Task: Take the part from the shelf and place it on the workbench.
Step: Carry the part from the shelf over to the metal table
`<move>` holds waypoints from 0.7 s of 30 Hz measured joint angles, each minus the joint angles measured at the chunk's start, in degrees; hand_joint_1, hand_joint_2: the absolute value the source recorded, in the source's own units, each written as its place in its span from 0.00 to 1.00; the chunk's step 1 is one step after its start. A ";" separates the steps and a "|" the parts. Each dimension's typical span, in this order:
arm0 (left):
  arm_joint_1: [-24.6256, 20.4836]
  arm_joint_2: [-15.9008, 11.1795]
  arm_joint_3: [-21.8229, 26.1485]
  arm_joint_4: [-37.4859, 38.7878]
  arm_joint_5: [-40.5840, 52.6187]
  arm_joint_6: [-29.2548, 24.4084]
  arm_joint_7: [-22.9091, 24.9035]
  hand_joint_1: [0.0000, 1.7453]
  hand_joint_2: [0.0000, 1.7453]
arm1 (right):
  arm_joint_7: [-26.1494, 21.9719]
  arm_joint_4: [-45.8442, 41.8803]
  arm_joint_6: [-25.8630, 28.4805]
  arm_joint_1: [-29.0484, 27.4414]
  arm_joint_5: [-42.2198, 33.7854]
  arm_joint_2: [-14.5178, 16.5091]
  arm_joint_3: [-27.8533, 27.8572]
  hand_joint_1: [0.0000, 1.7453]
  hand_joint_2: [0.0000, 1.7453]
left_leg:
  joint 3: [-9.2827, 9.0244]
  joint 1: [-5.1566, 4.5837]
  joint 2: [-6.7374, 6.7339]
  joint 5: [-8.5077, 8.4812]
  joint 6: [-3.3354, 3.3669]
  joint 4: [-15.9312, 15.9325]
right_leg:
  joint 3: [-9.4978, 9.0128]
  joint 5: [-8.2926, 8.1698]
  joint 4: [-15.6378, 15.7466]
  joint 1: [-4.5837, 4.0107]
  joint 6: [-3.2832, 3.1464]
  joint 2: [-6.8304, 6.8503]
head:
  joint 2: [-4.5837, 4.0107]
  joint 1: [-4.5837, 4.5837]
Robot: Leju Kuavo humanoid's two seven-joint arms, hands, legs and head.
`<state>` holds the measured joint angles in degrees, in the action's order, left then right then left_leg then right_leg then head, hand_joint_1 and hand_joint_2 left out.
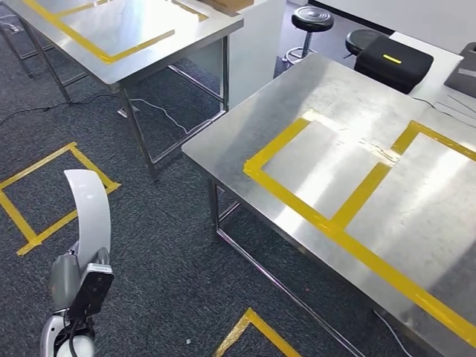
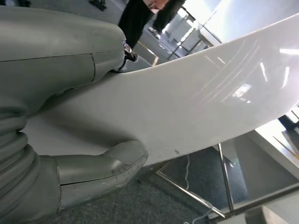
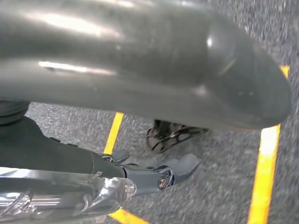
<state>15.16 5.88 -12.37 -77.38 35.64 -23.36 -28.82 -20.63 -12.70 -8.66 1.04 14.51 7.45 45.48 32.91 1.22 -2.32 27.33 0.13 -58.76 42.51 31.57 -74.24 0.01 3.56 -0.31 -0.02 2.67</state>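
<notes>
Part [image 1: 90, 216] — one, white, glossy, a curved strip that bows upward above the left hand [image 1: 73, 279]; faint scratch lines and light glints on its face in the left wrist view [image 2: 197, 102]. No label or writing readable on it. It is off the bench, over the carpet [image 1: 163, 245], well apart from the workbench [image 1: 314, 89].

Left hand — clamped on the part's lower end: the thumb [image 2: 105, 170] presses one face, and a grey finger [image 2: 63, 56] lies across the other.

Right hand [image 3: 141, 168] — over carpet, nothing in it; the thumb runs straight and the dark fingers [image 3: 176, 170] stretch out loosely apart.

Workbench — one, steel, marked with yellow tape [image 1: 348, 208] in two adjoining rectangles. Second table [image 1: 146, 44] — one, steel, also taped.

Stools [image 1: 312, 22] — two, black, round, beyond the workbench.

Case [image 1: 393, 63] — one, black, with a short yellow bar; no text readable.

Floor tape [image 1: 39, 193] — yellow outlines on the carpet.
</notes>
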 joint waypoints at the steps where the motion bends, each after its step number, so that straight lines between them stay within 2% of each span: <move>1: 0.05 0.00 0.03 -0.20 0.02 -0.01 -0.16 1.00 1.00 | 0.02 0.00 0.00 -0.09 0.17 0.01 0.00 0.00 0.00 | -0.29 -0.03 -0.61 0.20 -0.10 0.00 | -1.85 -1.97 3.45 -0.06 -0.18 0.53 | 0.00 0.00; 3: 0.20 0.00 0.09 -0.70 0.00 -0.01 -0.51 1.00 1.00 | 0.01 0.00 -0.02 -0.02 0.59 0.01 -0.02 0.00 0.00 | -0.93 -0.24 -1.71 0.66 -0.50 -0.01 | -6.03 -5.18 11.25 -0.42 -0.72 2.89 | 0.00 -0.03; 4: 0.30 -0.01 0.11 -0.97 -0.01 -0.01 -0.67 1.00 1.00 | -0.03 0.00 -0.04 0.10 0.86 0.01 -0.03 0.00 0.00 | -1.17 -0.37 -2.20 0.85 -0.77 0.02 | -7.31 -5.93 13.63 -0.62 -0.98 3.73 | 0.00 -0.04; 5: 0.38 -0.03 0.12 -1.19 0.00 -0.01 -0.78 1.00 1.00 | -0.06 0.00 -0.10 0.20 1.11 0.01 -0.05 0.00 0.00 | -1.33 -0.47 -2.67 0.97 -1.06 0.09 | -7.72 -6.03 14.53 -0.80 -1.19 4.01 | 0.00 -0.07; 7: 0.47 -0.04 0.10 -1.59 0.03 -0.02 -0.84 1.00 1.00 | -0.11 0.00 -0.30 0.22 1.62 0.01 -0.07 0.00 0.00 | -1.69 -0.49 -3.65 1.12 -1.72 0.45 | -7.65 -6.10 14.76 -0.89 -1.70 2.73 | 0.00 -0.08; 8: 0.48 -0.09 0.09 -1.79 0.05 -0.03 -0.84 1.00 1.00 | -0.12 0.01 -0.44 0.17 1.85 0.05 -0.07 0.00 0.00 | -1.84 -0.41 -3.36 1.38 -2.06 0.36 | -7.84 -6.22 15.11 -0.79 -2.01 2.08 | 0.00 -0.12; 9: 0.49 -0.19 0.08 -1.98 0.12 -0.05 -0.85 1.00 1.00 | -0.11 0.01 -0.56 0.17 2.06 0.09 -0.07 0.00 0.00 | -1.61 -0.35 -2.47 2.11 -2.32 -0.49 | -8.12 -6.39 15.49 -0.61 -2.37 1.45 | 0.00 -0.19; 10: 0.53 -0.31 0.05 -2.12 0.20 -0.08 -0.86 1.00 1.00 | -0.10 0.02 -0.64 0.26 2.25 0.14 -0.07 0.00 0.00 | -0.72 -0.30 -1.18 3.39 -2.50 -2.57 | -8.51 -6.56 15.82 -0.40 -2.64 0.81 | 0.00 -0.32; 11: 0.63 -0.45 -0.01 -2.19 0.27 -0.10 -0.87 1.00 1.00 | -0.10 0.02 -0.71 0.40 2.43 0.18 -0.07 0.00 0.00 | 0.86 -0.22 0.33 5.06 -2.60 -5.88 | -8.60 -6.63 15.97 -0.25 -2.86 0.13 | 0.00 -0.48; 12: 0.76 -0.55 -0.10 -2.23 0.33 -0.14 -0.88 1.00 1.00 | -0.09 0.02 -0.74 0.56 2.60 0.19 -0.07 0.00 0.00 | 2.95 -0.23 1.21 6.80 -2.64 -9.77 | -8.63 -6.65 15.99 -0.20 -3.01 -0.56 | 0.00 -0.59; 13: 0.86 -0.63 -0.22 -2.24 0.34 -0.16 -0.88 1.00 1.00 | -0.09 0.02 -0.76 0.68 2.72 0.19 -0.07 0.00 0.00 | 4.99 -0.23 1.64 7.90 -2.71 -13.23 | -8.65 -6.62 15.99 -0.18 -3.06 -1.36 | 0.00 -0.67; 14: 0.93 -0.70 -0.34 -2.24 0.35 -0.17 -0.88 1.00 1.00 | -0.08 0.02 -0.78 0.72 2.81 0.20 -0.06 0.00 0.00 | 6.40 -0.22 1.83 8.00 -2.77 -15.22 | -8.70 -6.58 15.98 -0.16 -3.08 -2.15 | 0.00 -0.69; 15: 0.93 -0.76 -0.43 -2.26 0.36 -0.18 -0.88 1.00 1.00 | -0.06 0.02 -0.79 0.68 2.87 0.23 -0.07 0.00 0.00 | 6.79 -0.21 1.93 6.86 -2.79 -15.09 | -8.78 -6.54 15.97 -0.11 -3.04 -2.99 | 0.00 -0.68; 16: 0.92 -0.79 -0.49 -2.27 0.37 -0.18 -0.88 1.00 1.00 | -0.04 0.02 -0.79 0.63 2.92 0.26 -0.06 0.00 0.00 | 6.14 -0.17 2.09 4.79 -2.81 -12.95 | -8.88 -6.49 15.95 -0.01 -2.95 -3.86 | 0.00 -0.68; 17: 0.91 -0.81 -0.54 -2.28 0.37 -0.18 -0.88 1.00 1.00 | -0.03 0.02 -0.80 0.60 2.96 0.29 -0.05 0.00 0.00 | 4.69 -0.05 2.73 2.38 -2.88 -9.39 | -8.94 -6.41 15.87 0.11 -2.75 -4.71 | 0.00 -0.69; 18: 0.90 -0.83 -0.66 -2.29 0.38 -0.19 -0.88 1.00 1.00 | -0.02 0.02 -0.80 0.63 3.01 0.32 -0.05 0.00 0.00 | 3.00 0.16 4.05 0.45 -2.96 -5.41 | -8.84 -6.27 15.58 0.11 -2.44 -5.55 | 0.00 -0.80; 19: 0.88 -0.83 -0.83 -2.29 0.39 -0.20 -0.88 1.00 1.00 | -0.02 0.02 -0.79 0.70 3.07 0.33 -0.04 0.00 0.00 | 1.72 0.36 5.23 -0.66 -2.90 -2.43 | -8.63 -6.11 15.28 0.12 -2.11 -6.30 | 0.01 -0.89; 20: 0.87 -0.84 -1.10 -2.30 0.40 -0.22 -0.88 1.00 1.00 | -0.02 0.02 -0.78 0.72 3.16 0.33 -0.04 0.00 0.00 | 0.98 0.48 6.15 -0.99 -2.72 -0.61 | -8.33 -5.97 15.11 0.11 -1.76 -6.94 | 0.01 -1.00; 21: 0.81 -0.86 -1.41 -2.30 0.43 -0.28 -0.89 1.00 1.00 | -0.02 0.02 -0.77 0.65 3.30 0.33 -0.04 0.00 0.00 | 0.72 0.48 6.47 -0.80 -2.34 0.07 | -8.02 -5.86 15.10 0.12 -1.44 -7.50 | 0.01 -1.10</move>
<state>15.96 5.03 -13.79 -79.68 36.07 -23.64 -29.71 -20.65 -12.68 -9.43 1.70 17.80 7.78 45.44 33.63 1.70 4.15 26.53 -2.21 -58.69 34.49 25.72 -59.13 0.14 2.12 -7.81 -0.02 1.57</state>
